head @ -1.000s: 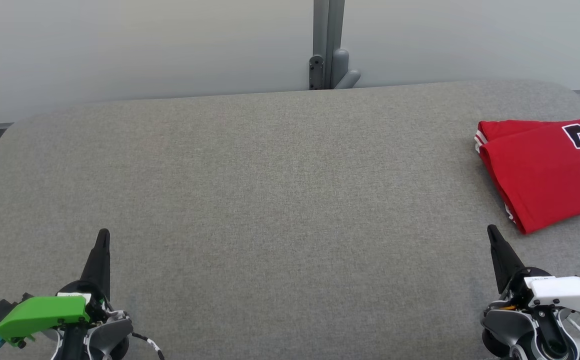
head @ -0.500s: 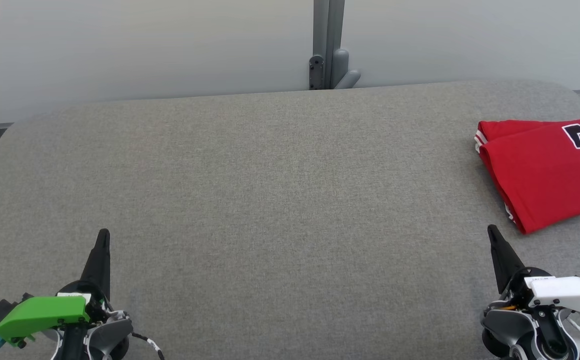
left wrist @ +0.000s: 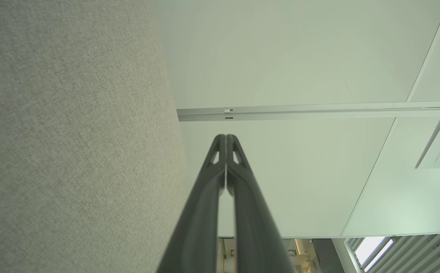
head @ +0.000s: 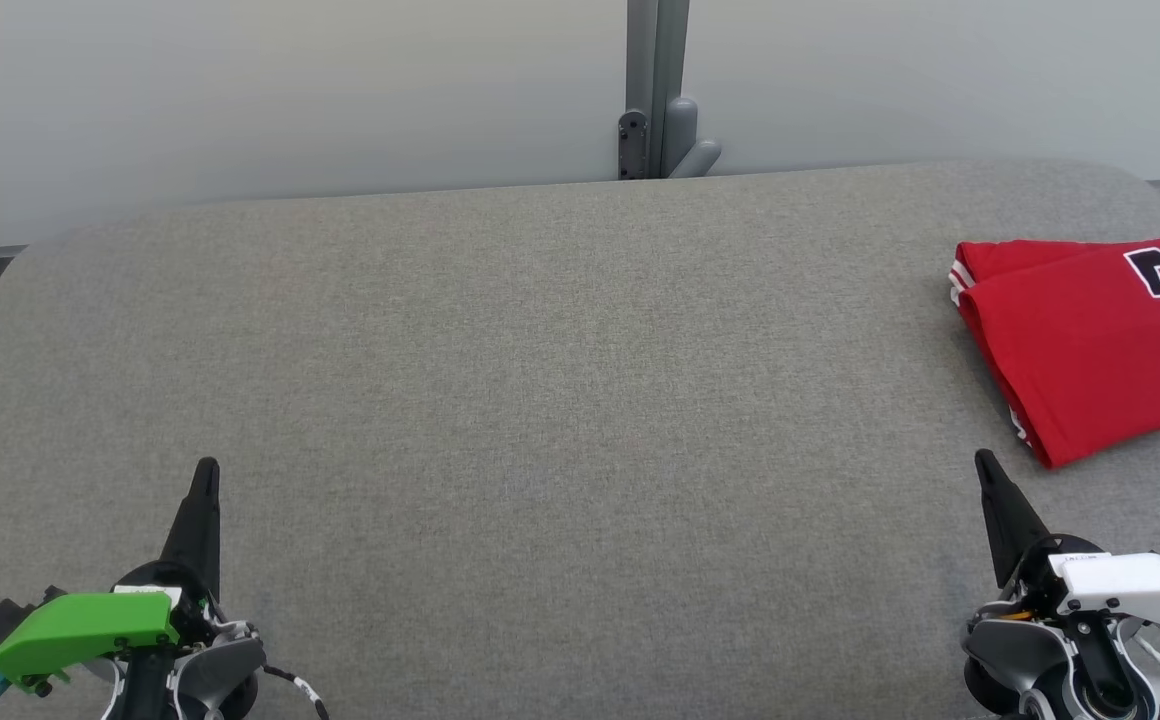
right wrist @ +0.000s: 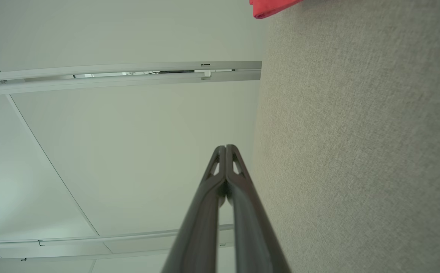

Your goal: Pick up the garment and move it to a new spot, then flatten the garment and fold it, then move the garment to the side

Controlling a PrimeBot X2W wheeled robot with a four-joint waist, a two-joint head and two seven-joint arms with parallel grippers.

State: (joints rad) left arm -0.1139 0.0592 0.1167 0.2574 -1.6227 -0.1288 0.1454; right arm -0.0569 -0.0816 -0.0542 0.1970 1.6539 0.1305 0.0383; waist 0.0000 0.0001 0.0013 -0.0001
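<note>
red garment (head: 1090,345), folded, black numerals

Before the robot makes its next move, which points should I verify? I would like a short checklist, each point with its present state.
1. Red garment is folded: ok, a flat folded stack.
2. Garment is at the side: ok, it lies at the right end of the grey table.
3. Whole garment rests on the table: cannot tell, its right part runs out of the head view.
4. Left gripper is empty: ok, shut on nothing.
5. Right gripper is free of the garment: ok, shut, with a gap of table between its tip and the near corner.
</note>
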